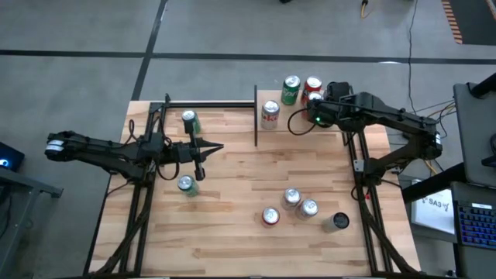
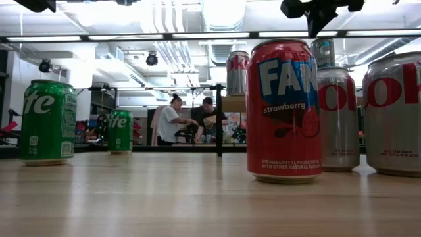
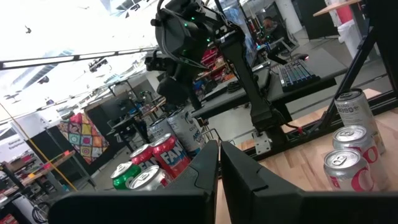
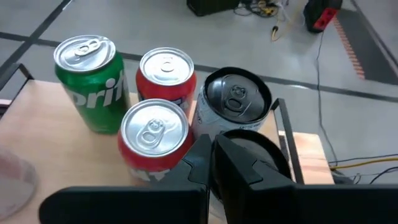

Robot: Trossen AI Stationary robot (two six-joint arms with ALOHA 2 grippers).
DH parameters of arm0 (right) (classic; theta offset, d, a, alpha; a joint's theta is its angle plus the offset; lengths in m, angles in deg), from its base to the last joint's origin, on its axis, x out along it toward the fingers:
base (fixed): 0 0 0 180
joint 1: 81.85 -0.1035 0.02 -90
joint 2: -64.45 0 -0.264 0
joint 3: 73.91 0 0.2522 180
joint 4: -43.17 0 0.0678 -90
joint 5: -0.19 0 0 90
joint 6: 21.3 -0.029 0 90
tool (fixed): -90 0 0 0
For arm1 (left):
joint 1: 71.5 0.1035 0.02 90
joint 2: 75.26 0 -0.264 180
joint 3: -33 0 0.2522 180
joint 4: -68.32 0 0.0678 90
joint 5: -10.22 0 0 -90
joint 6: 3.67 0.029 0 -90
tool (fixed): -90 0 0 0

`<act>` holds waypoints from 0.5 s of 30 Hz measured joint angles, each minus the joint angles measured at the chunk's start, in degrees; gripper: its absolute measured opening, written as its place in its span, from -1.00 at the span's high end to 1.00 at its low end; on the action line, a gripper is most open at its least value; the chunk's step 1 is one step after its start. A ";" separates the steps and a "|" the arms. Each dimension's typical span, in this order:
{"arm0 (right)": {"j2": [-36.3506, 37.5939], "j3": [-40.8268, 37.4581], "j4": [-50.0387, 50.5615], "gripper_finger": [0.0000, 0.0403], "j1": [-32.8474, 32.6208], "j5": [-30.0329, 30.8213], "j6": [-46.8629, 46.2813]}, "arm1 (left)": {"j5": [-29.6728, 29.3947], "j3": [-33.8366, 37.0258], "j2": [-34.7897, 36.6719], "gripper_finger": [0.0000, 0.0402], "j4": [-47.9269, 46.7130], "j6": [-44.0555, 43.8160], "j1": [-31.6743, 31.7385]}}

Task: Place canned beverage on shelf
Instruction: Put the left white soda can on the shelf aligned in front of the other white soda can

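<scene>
Low view: silver can (image 2: 393,113) at right edge being cut off by frame; its label reading only partly. Strawberry can (image 2: 283,108) hiding part of silver can (image 2: 338,118) behind it. Two people (image 2: 189,120) in far background showing too small to tell what they are handling.

Right wrist view: closed right gripper (image 4: 211,163) covering lower part of dark-topped can (image 4: 237,99); blurred pale object (image 4: 13,176) at lower left staying unidentifiable.

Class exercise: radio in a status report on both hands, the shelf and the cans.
Left hand shut, empty, mid-table. Right hand shut, empty, above shelf cans. Six cans on shelf; six on tabletop.
</scene>
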 joint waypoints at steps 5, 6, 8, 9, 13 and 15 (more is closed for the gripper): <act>-0.02 -1.39 -0.02 0.94 0.00 2.08 0.13 | 0.00 0.00 0.00 0.99 -0.01 -0.02 0.00; -0.02 -1.73 -0.05 0.94 0.00 2.42 0.13 | 0.02 0.00 0.01 0.99 0.00 -0.03 0.00; -0.02 -2.49 -0.27 0.94 0.00 2.52 0.11 | 0.02 0.00 0.00 0.99 0.00 -0.03 0.00; -0.04 -2.81 -0.33 0.94 0.00 2.61 0.11 | 0.02 0.00 0.02 0.99 0.00 -0.03 0.00; -0.07 -3.50 -0.42 0.94 0.00 2.80 0.05 | 0.02 0.00 0.02 0.99 0.00 -0.02 0.00; -0.07 -3.70 -0.46 0.94 0.00 2.81 0.01 | 0.02 0.00 0.01 0.99 0.00 -0.03 0.00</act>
